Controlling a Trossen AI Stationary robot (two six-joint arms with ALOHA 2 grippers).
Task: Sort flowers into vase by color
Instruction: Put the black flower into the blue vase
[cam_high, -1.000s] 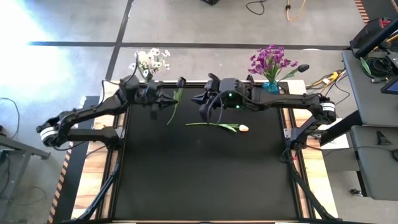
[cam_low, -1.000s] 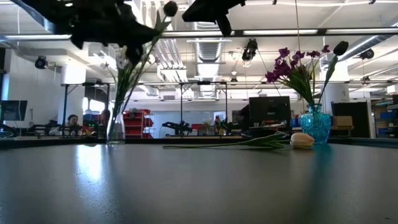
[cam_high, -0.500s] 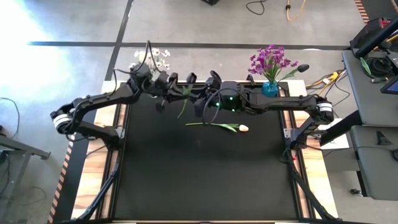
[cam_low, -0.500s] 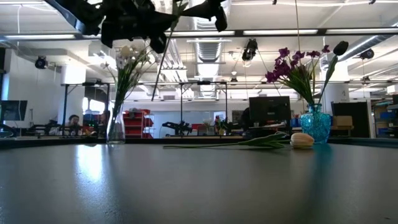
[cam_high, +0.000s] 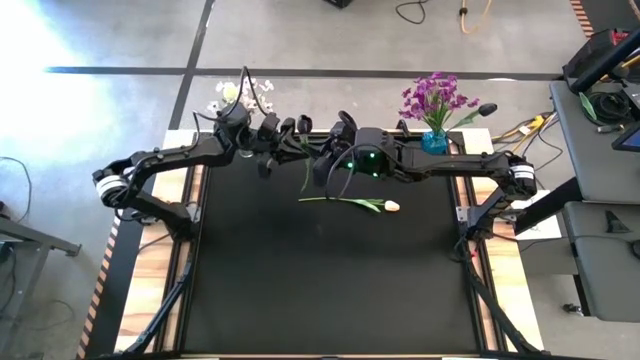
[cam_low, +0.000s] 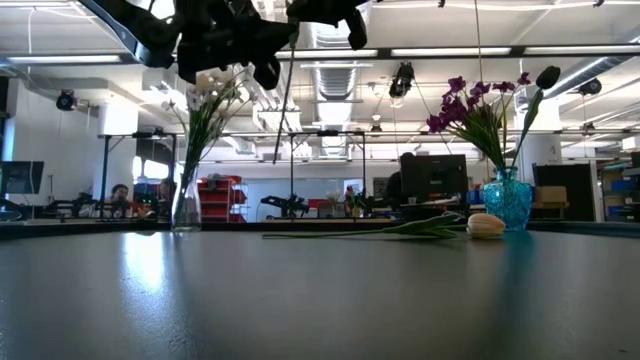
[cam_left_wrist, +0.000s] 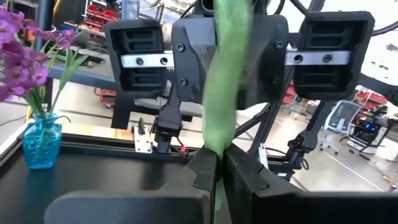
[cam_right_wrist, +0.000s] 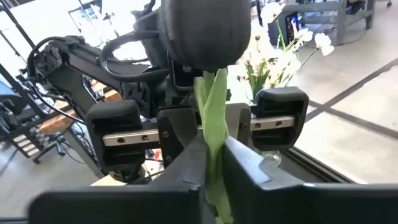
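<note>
Looking at a mid-air handoff. Got the left end effector (cam_left_wrist: 219, 163) clamped shut on the green stem of the dark tulip (cam_right_wrist: 205, 31), and the right end effector (cam_right_wrist: 214, 149) pinched closed on that same stem just under the bud. Big change from a second ago: back then the two were apart, with only the left one carrying the flower; since then moved together and now nose to nose above the bench (cam_high: 320, 290).

Probably means passing it rightward, so next up should be the left letting go.

Just below the right end effector, a cream tulip (cam_high: 392, 206) lying flat, not sorted yet. Further out behind it, the blue vase (cam_high: 435, 140) with purple sprays (cam_high: 437, 97). Behind the left one, the clear vase (cam_low: 186, 210) with white blossoms (cam_high: 240, 95).
</note>
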